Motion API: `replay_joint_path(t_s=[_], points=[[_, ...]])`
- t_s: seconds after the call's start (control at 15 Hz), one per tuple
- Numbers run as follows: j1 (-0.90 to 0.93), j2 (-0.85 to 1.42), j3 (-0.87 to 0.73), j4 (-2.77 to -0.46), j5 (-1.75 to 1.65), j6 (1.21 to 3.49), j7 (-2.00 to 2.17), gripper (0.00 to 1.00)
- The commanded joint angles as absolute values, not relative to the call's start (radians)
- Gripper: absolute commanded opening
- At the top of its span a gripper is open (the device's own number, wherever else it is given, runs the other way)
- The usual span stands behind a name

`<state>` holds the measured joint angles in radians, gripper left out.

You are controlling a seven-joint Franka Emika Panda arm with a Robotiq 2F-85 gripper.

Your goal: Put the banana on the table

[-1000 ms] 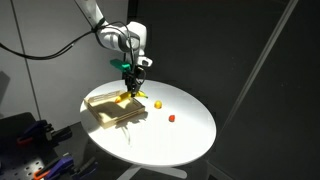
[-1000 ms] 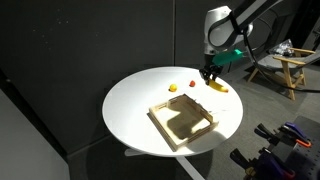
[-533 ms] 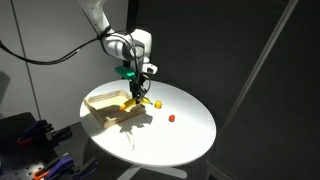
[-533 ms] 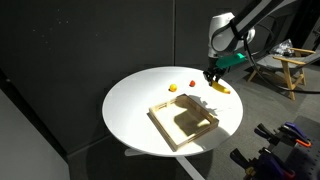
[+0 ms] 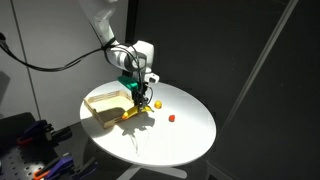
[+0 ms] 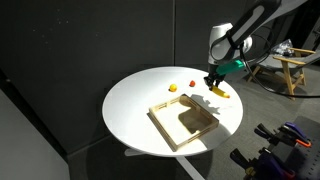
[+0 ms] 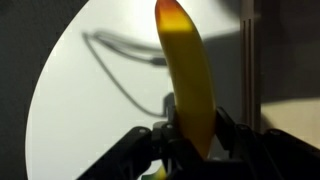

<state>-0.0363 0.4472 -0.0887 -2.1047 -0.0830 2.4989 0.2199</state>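
Gripper (image 5: pixel 141 97) clamped on the banana (image 5: pixel 131 113), jaws pressed to both its sides. In the wrist view the dark fingers (image 7: pixel 226 128) pinch the lower part of the banana (image 7: pixel 188 80), which is slim, smooth and yellow with an orange-tinted tip, and runs up the frame over the white top. In both exterior views the banana (image 6: pixel 221 91) hangs low over the table (image 6: pixel 130 110), just off the right side of the wooden tray (image 6: pixel 186 123); cannot tell whether it touches the tabletop. The table (image 5: pixel 190 135) is round, smooth and white. The tray (image 5: pixel 105 105) is shallow, square, light wood, with a raised rim. A tiny round yellow object (image 5: pixel 158 104) and a tiny red one (image 5: pixel 171 117) sit on the bare top, apart from the tray. The arm is white with rounded joints.
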Motion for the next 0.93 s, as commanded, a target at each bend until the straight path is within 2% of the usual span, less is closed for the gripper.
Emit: replay_joint_path(t_s=[0.0,0.87], points=[[-0.050,0.493,-0.088,-2.060,-0.056,2.516,0.173,0.16],[-0.070,0.614,-0.106,-1.976,-0.061,2.541,0.140,0.16]])
